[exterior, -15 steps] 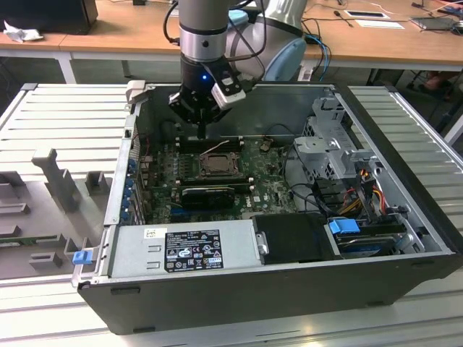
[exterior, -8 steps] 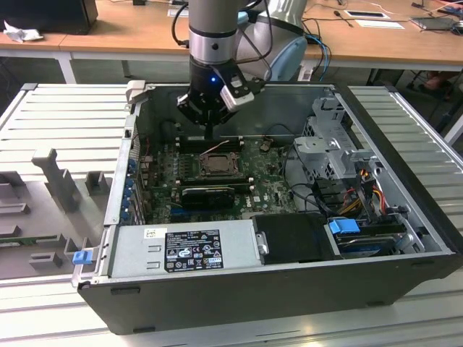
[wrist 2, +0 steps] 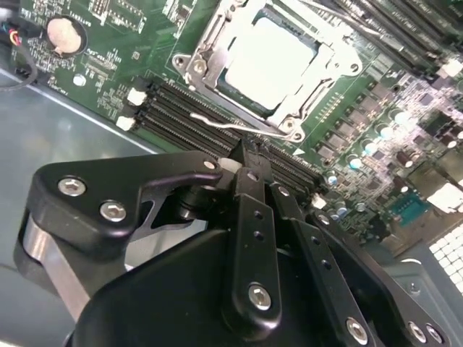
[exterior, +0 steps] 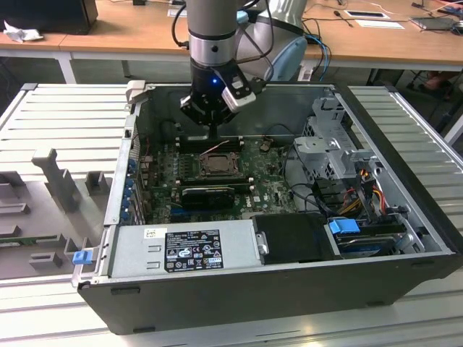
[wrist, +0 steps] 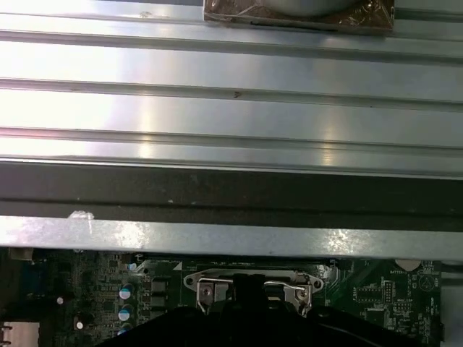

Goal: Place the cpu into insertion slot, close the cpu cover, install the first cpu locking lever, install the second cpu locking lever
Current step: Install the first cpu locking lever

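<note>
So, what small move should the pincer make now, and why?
Probably lower the shut pincer slightly onto the wire lever beside the cpu cover. The cpu already sits under that closed cover, and the lever, just beyond the pincer's tip, seems unlatched.

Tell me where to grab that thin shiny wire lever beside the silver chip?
Probably best at the outer end of the wire lever, where it lies over the black memory slots, coming down from above. It is a thin rod lying nearly flat, and its other end sits close to the metal frame around the chip, leaving little room there.
</note>
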Action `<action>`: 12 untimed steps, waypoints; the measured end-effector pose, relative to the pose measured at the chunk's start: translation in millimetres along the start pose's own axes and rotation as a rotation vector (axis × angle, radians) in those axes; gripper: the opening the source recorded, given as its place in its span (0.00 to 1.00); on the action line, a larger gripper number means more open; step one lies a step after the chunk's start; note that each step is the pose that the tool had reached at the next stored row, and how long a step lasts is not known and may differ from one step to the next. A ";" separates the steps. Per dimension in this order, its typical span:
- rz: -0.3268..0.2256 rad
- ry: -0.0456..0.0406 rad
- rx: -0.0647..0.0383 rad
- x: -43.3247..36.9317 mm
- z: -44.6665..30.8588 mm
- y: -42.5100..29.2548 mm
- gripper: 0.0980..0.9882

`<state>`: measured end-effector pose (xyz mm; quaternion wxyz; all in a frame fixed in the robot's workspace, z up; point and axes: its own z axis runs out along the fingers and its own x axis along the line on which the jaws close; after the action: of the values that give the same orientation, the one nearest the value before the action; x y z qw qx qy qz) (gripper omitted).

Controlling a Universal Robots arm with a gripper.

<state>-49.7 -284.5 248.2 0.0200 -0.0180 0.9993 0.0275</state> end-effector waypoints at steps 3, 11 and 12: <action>0.001 -0.0010 -0.025 0.0 0.8 -0.2 0.01; 0.004 -0.0046 -0.098 -0.5 6.3 -4.7 0.01; 0.004 -0.0045 -0.097 -0.6 7.6 -5.9 0.01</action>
<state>-48.6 -290.0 240.3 0.0212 -0.0170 0.9967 0.0762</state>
